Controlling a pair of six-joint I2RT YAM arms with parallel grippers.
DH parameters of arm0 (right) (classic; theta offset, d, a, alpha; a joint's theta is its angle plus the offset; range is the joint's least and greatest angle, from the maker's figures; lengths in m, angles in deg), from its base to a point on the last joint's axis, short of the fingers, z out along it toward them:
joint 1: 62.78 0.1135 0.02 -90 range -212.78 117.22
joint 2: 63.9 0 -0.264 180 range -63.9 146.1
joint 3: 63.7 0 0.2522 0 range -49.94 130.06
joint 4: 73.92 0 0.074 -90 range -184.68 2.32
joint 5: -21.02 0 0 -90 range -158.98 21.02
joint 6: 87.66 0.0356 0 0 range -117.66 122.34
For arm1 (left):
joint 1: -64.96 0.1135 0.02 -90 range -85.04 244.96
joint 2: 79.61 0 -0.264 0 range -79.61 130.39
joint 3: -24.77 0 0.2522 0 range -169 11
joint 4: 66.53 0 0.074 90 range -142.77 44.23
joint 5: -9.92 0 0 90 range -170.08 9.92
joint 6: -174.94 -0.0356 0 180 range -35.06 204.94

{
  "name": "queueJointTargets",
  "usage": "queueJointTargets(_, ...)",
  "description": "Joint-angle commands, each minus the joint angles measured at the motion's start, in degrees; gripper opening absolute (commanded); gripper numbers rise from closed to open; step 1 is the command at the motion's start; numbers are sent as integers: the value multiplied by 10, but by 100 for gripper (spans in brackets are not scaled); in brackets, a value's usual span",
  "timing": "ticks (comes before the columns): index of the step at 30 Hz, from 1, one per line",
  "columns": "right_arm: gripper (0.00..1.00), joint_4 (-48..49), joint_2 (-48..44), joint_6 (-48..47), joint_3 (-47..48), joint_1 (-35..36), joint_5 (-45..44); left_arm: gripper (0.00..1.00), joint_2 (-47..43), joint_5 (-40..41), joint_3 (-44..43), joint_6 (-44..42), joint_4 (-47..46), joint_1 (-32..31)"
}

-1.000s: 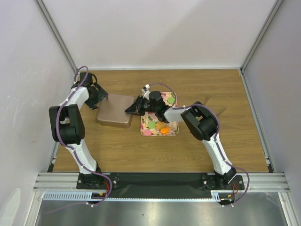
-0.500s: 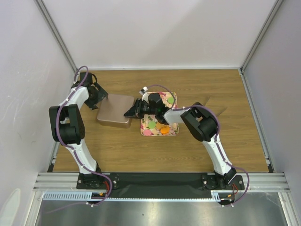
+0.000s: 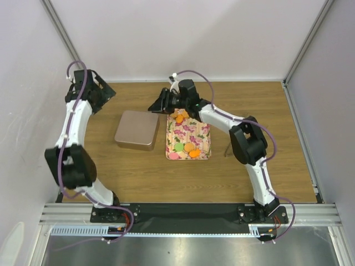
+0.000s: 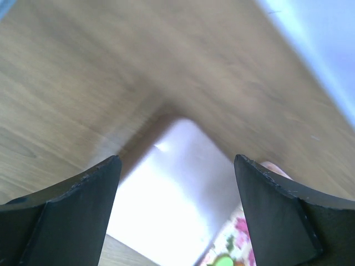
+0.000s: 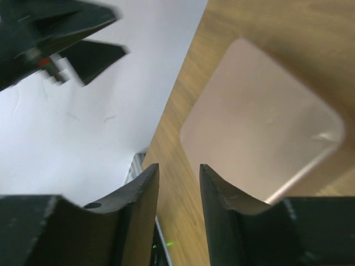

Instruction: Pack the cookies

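The cookies [image 3: 188, 148] are small round discs, orange, green and pink, lying on the floral tray [image 3: 195, 132]; three orange ones sit near its far end. In the left wrist view a green cookie [image 4: 223, 260] shows at the bottom edge. My left gripper [image 3: 108, 93] hangs open high at the back left, and its view [image 4: 176, 160] looks down at the metal lid [image 4: 172, 205]. My right gripper [image 3: 152, 107] hovers past the tray's far left corner, open and empty [image 5: 178, 166], above the lid [image 5: 266, 138].
The plain square lid [image 3: 137, 130] lies flat on the wooden table [image 3: 243, 177] just left of the tray. White walls close in the back and both sides. The left arm's black wrist [image 5: 55, 33] shows against the wall in the right wrist view.
Both grippers have left the lid's edges and risen. The left arm swung up to the back left corner; the right gripper moved toward the back and opened wider. The lid stays put.
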Motion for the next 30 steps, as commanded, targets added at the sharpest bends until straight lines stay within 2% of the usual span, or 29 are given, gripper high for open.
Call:
queueJointTargets(1, 43, -80, -99, -77, 7, -14, -59, 90, -111, -8, 1, -42, -6, -38)
queueJointTargets(4, 49, -127, -184, -113, -24, -21, -113, 90, -175, -26, 57, -58, -28, -65)
queueJointTargets(5, 50, -151, -207, -137, -53, -22, -130, 90, -217, -54, 67, -64, -28, -73)
queueJointTargets(8, 62, -184, -312, -180, -108, -27, -202, 91, -282, -84, 112, -105, -38, -112)
queueJointTargets(10, 75, -191, -399, -190, -179, -32, -258, 91, -343, -89, 145, -129, -34, -146)
queueJointTargets(11, 82, -200, -430, -199, -200, -33, -277, 91, -363, -89, 157, -136, -34, -160)
queueJointTargets(13, 89, -215, -482, -210, -260, -34, -335, 91, -428, -74, 196, -151, -32, -196)
queueJointTargets(14, 95, -239, -536, -215, -278, -34, -357, 91, -449, -62, 213, -155, -34, -205)
queueJointTargets(15, 98, -252, -559, -215, -309, -34, -411, 92, -491, -62, 228, -159, -39, -215)
queueJointTargets(19, 100, -301, -675, -210, -387, -35, -489, 91, -570, -61, 307, -171, -40, -230)
queueJointTargets(24, 100, -341, -791, -188, -458, -35, -545, 92, -621, -54, 350, -180, -40, -250)
queueJointTargets(30, 100, -355, -807, -175, -488, -35, -553, 91, -636, -56, 369, -181, -40, -270)
